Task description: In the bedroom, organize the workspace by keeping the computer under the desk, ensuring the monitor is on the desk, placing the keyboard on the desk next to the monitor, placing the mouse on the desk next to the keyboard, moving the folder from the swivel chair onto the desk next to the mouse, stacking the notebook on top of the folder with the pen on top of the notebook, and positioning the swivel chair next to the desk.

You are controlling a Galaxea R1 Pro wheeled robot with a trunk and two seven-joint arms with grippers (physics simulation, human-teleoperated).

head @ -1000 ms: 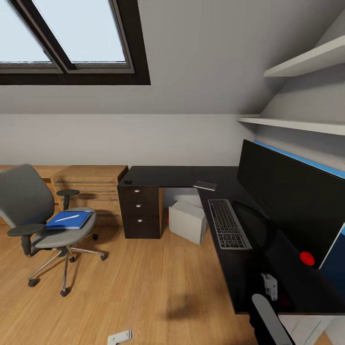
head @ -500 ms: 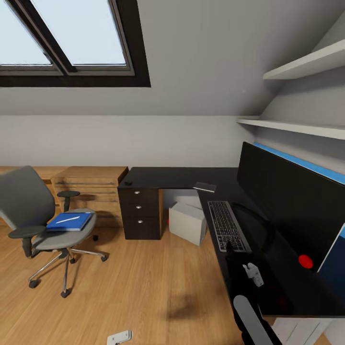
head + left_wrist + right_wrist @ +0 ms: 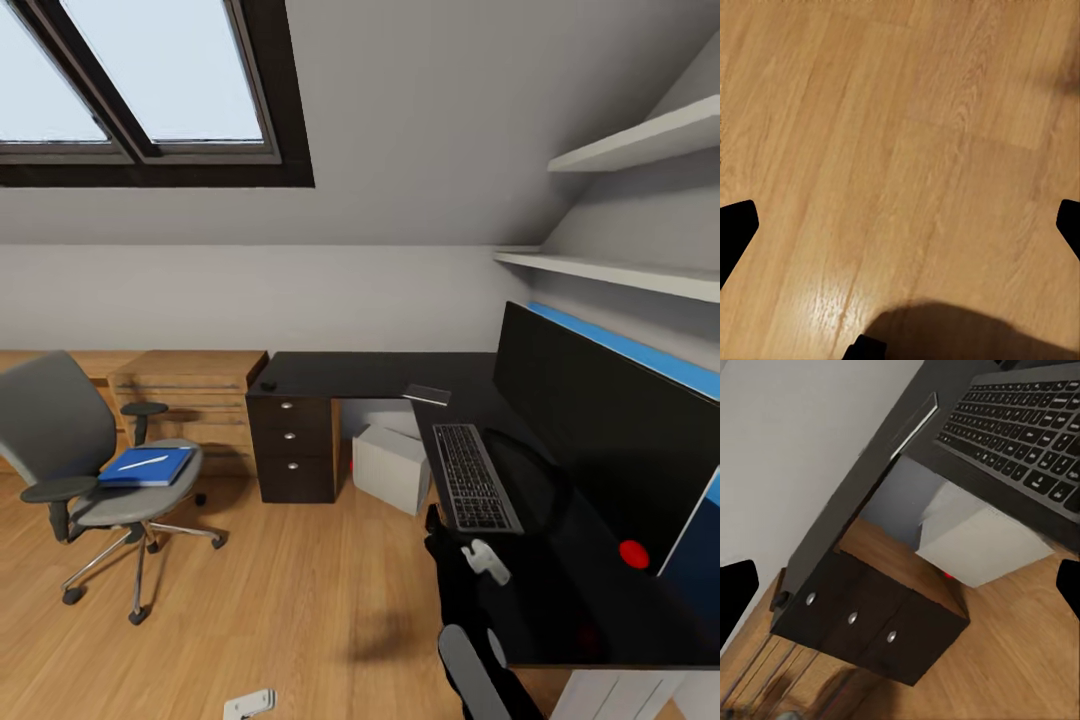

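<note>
Folder (image 3: 145, 466) sits on swivel chair (image 3: 60, 440) in head view; both end effectors spread open.

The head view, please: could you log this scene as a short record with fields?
Grey swivel chair: on the wood floor, apart from the desk
Bright blue folder: on the chair seat
White pen: lying on the folder
Dark grey keyboard: on the glossy black desk, before the wide black monitor
Pale box-shaped computer: under the desk
</note>
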